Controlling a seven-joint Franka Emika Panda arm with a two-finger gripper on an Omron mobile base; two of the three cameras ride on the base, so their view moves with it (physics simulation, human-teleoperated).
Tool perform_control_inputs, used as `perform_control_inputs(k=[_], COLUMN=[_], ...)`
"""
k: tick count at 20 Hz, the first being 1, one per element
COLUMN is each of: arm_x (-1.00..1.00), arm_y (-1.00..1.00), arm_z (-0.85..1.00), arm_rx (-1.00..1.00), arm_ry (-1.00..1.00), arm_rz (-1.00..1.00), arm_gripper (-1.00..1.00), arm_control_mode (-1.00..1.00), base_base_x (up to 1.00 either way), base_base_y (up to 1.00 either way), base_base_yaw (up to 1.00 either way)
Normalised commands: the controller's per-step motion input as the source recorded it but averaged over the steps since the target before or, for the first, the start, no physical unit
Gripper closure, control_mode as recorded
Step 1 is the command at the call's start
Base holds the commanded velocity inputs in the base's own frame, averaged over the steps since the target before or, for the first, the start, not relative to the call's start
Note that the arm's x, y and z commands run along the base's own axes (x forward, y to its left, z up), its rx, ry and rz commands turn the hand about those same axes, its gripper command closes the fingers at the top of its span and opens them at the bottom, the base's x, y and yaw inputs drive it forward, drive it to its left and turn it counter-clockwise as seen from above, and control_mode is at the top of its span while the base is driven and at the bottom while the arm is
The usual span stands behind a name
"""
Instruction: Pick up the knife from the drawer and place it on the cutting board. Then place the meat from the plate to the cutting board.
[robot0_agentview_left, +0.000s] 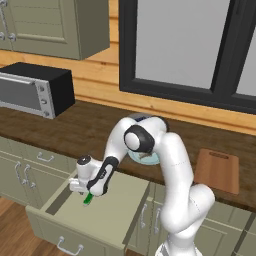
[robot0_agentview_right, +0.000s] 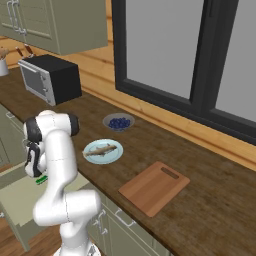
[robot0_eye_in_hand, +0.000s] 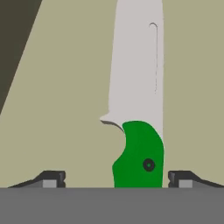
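Observation:
The drawer (robot0_agentview_left: 107, 220) stands pulled out below the counter, its pale green floor showing. On that floor lies the knife (robot0_eye_in_hand: 140, 153), green handle toward me and grey blade pointing away. My gripper (robot0_eye_in_hand: 117, 179) is lowered into the drawer, open, one fingertip on each side of the handle with a small gap at each. In the left base view the green handle (robot0_agentview_left: 88, 199) peeks out under the gripper (robot0_agentview_left: 87, 195). The cutting board (robot0_agentview_right: 154, 187) lies bare on the counter to the right. The meat (robot0_agentview_right: 101, 150) rests on the pale blue plate (robot0_agentview_right: 91, 156).
A grey bowl of blue berries (robot0_agentview_right: 119, 122) sits behind the plate. A black microwave (robot0_agentview_left: 35, 89) stands at the counter's left, under wall cabinets. The open drawer's front (robot0_agentview_left: 60, 240) juts out toward the base. A dark-framed window spans the back wall.

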Motion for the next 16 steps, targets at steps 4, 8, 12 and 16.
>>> perform_control_inputs(k=[4, 8, 12, 16], arm_x=[-0.03, -0.28, -0.50, -0.72], arm_y=[0.10, 0.02, 0.03, 0.01], arm_z=[-0.39, -0.06, 0.13, 0.67], arm_rx=[-0.01, 0.00, 0.00, 0.00], arm_ry=[0.08, 0.01, 0.00, 0.00], arm_rz=[0.00, 0.00, 0.00, 0.00], arm_gripper=[1.00, 1.00, 1.00, 1.00], arm_control_mode=[-1.00, -1.00, -1.00, -1.00], base_base_x=[0.00, 0.00, 0.00, 0.00], base_base_y=[0.00, 0.00, 0.00, 0.00], base_base_yaw=[0.00, 0.00, 0.00, 0.00])
